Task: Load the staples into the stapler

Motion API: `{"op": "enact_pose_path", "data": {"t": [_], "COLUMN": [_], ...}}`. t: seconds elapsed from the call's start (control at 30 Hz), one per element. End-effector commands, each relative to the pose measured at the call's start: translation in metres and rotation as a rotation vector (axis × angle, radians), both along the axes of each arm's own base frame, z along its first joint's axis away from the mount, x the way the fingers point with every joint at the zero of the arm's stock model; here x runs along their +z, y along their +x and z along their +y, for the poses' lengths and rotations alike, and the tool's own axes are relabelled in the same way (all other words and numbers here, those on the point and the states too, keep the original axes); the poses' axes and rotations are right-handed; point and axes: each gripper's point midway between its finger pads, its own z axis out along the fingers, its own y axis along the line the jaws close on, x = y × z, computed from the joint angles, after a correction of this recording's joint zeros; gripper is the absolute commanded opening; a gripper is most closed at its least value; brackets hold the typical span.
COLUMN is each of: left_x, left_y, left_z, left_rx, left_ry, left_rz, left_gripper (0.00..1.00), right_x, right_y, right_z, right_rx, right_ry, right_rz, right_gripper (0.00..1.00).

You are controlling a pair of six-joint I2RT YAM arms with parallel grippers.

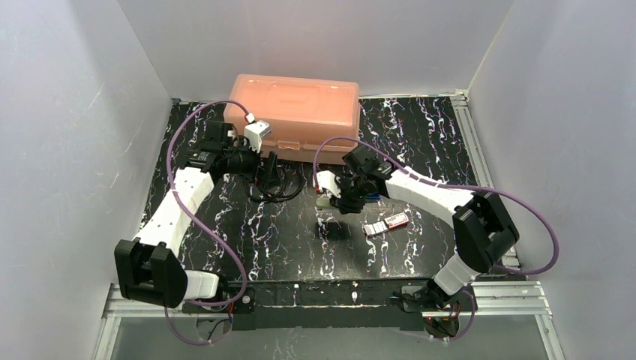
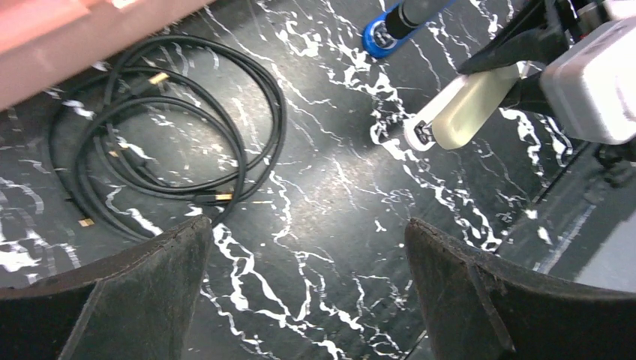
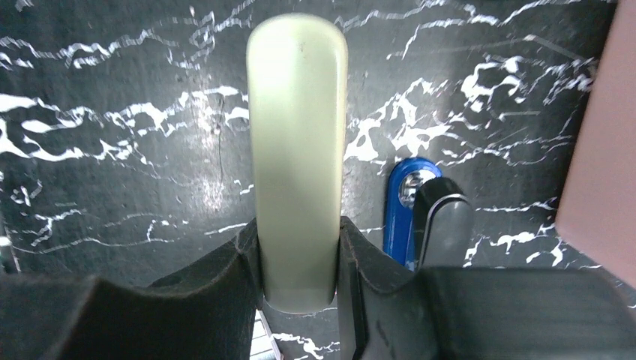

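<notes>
R hand (image 1: 346, 196) is clenched on the pale stapler (image 3: 298, 150). The wrist view shows both fingers (image 3: 217, 277) pressed against its sides w/ the rounded cream-green end sticking out ahead. From the L wrist view the same stapler (image 2: 472, 105) juts out of the R hand at a tilt. Looks raised off the worktop (image 1: 247, 240), w/ a dark shadow on the marbled surface just in front of it, but contact can't be ruled out.

L hand (image 2: 307, 229) is released: fingers (image 2: 142, 300) spread wide, nothing btwn them, hovering over bare worktop. It's at the back-left, near the coiled black cable (image 2: 165, 135) and close to the front of the pink case (image 1: 294, 105).

Staples box (image 1: 390, 222) lies flat on the worktop, right of centre, just beside and in front of the R hand and touching neither hand. Pink-red sleeve is toward the right and the white tray end shows at its left. Can't make out the staples themselves at this res.

Blue stapler (image 3: 409, 210) lies on the worktop right next to the pale one, btwn it and the pink case edge (image 3: 607, 150). Also visible at the top of the L wrist view (image 2: 397, 22).
</notes>
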Motion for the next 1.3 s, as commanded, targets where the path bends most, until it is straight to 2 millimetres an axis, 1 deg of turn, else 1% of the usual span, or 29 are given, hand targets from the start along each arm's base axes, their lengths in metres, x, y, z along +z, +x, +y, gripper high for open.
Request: {"op": "enact_pose_path", "data": {"t": [0.0, 0.17, 0.33, 0.47, 0.7, 0.8, 0.9, 1.0, 1.1, 1.27], "left_x": [0.012, 0.014, 0.014, 0.014, 0.013, 0.013, 0.013, 0.012, 0.012, 0.017], "left_y": [0.006, 0.002, 0.0, -0.002, -0.003, -0.004, -0.004, -0.003, 0.0, 0.008], "left_z": [0.016, 0.018, 0.017, 0.019, 0.018, 0.018, 0.019, 0.021, 0.026, 0.035], "left_rx": [0.014, 0.015, 0.012, 0.011, 0.012, 0.012, 0.01, 0.01, 0.022, 0.071], "left_ry": [0.085, 0.089, 0.085, 0.089, 0.086, 0.086, 0.09, 0.105, 0.13, 0.173], "left_rz": [-0.138, -0.148, -0.148, -0.158, -0.156, -0.155, -0.16, -0.163, -0.174, -0.213], "left_gripper": [0.98, 0.98, 0.98, 0.99, 0.98, 0.99, 0.98, 0.98, 0.99, 0.99], "right_x": [-0.022, -0.045, -0.055, -0.062, -0.071, -0.075, -0.075, -0.072, -0.064, -0.042], "right_y": [0.002, 0.004, 0.007, 0.007, 0.017, 0.018, 0.019, 0.021, 0.022, 0.022], "right_z": [-0.011, -0.014, -0.01, -0.01, -0.018, -0.021, -0.023, -0.023, -0.022, -0.02], "right_rx": [0.014, 0.021, 0.027, 0.035, 0.017, 0.01, 0.012, 0.008, 0.0, -0.034], "right_ry": [-0.069, -0.107, -0.094, -0.094, -0.111, -0.119, -0.123, -0.125, -0.113, -0.076], "right_rz": [-0.019, 0.005, 0.015, 0.016, 0.023, 0.029, 0.025, 0.018, 0.01, 0.004], "right_gripper": [0.1, 0.12, 0.17, 0.23, 0.38, 0.52, 0.63, 0.7, 0.75, 0.82]}}
